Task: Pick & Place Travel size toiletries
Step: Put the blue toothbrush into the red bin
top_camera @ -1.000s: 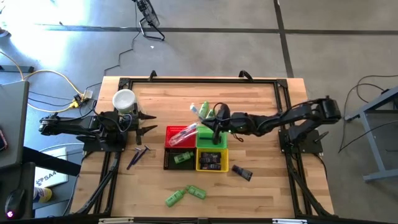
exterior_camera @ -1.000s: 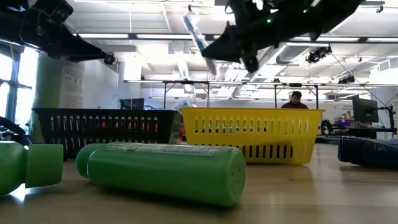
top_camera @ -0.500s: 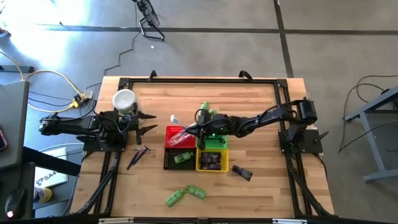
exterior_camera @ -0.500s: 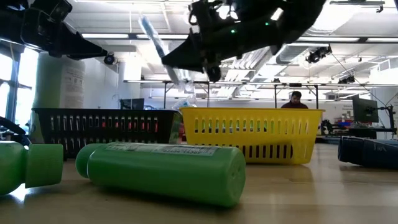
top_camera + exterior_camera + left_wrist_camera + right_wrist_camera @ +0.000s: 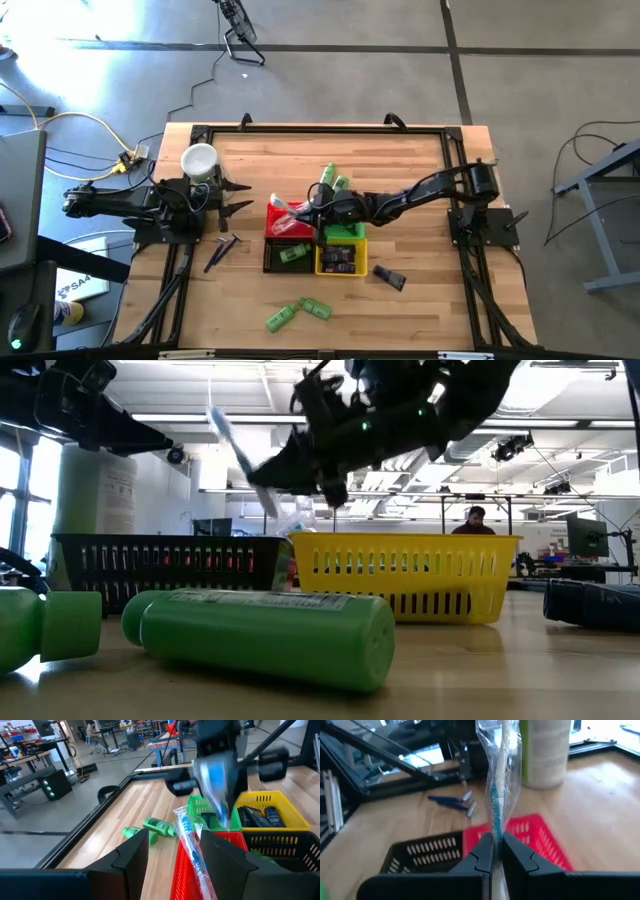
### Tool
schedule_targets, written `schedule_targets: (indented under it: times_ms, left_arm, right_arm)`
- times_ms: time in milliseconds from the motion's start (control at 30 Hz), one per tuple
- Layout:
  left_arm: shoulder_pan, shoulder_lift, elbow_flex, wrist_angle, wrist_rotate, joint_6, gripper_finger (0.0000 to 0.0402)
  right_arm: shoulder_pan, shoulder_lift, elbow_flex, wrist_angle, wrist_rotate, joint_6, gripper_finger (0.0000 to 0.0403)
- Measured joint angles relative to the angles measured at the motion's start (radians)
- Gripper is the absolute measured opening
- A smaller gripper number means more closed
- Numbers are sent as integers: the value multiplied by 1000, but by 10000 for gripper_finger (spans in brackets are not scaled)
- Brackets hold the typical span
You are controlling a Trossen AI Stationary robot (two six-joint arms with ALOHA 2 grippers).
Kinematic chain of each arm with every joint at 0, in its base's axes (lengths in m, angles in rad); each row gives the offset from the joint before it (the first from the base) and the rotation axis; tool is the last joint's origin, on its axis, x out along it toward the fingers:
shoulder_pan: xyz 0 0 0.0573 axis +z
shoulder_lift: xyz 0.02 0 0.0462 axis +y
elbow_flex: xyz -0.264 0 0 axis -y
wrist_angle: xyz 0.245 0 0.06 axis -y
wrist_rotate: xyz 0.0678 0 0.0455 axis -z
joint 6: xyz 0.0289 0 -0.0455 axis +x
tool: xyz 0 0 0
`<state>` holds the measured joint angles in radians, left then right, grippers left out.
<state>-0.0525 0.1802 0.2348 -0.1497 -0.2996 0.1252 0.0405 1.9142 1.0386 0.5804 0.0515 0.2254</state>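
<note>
My right gripper [image 5: 315, 208] hangs over the red basket [image 5: 287, 229], shut on a toothbrush in a clear wrapper [image 5: 497, 780]. Another wrapped toothbrush [image 5: 192, 845] lies in the red basket, sticking out over its rim. Green mini bottles lie on the table beyond the green basket [image 5: 330, 178] and near the front edge [image 5: 300, 313]. A dark tube [image 5: 390, 277] lies to the right of the yellow basket [image 5: 340, 258]. My left gripper [image 5: 240, 198] waits open at the table's left, level, with nothing between its fingers. My right gripper pinches the wrapped toothbrush near one end [image 5: 497, 834] between its two fingers. The fingers reach in from the table's right, slanting a little downward. The toothbrush [image 5: 240, 460] sticks out ahead of the fingers, tilted upward and clear of the basket.
A black basket [image 5: 290, 255] and a green basket [image 5: 343, 228] complete the block of baskets at mid-table. A large white-lidded canister [image 5: 200, 160] stands at the far left beside my left arm. Blue razors [image 5: 220, 250] lie left of the black basket.
My right gripper has gone toward the table's left edge and down, from over the green basket to over the red basket. It has stayed shut on the toothbrush, which has swung along with it and leans further toward the table's left.
</note>
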Motion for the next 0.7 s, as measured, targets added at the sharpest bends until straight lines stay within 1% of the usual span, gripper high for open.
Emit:
schedule_targets:
  times_ms: [167, 233, 433, 533, 700]
  left_arm:
    - [0, 0, 0, -1, 0, -2, 175]
    - [0, 0, 0, -1, 0, -3, 175]
    - [0, 0, 0, -1, 0, -3, 175]
    - [0, 0, 0, -1, 0, -3, 175]
    - [0, 0, 0, -2, 0, -3, 175]
  right_arm:
    - [13, 52, -2, 33, 5, 13, 15]
    - [12, 72, -1, 71, 18, 13, 15]
    - [8, 76, -2, 63, 29, 8, 17]
    - [5, 76, -2, 57, 32, 7, 34]
    - [4, 75, -1, 19, 52, 2, 74]
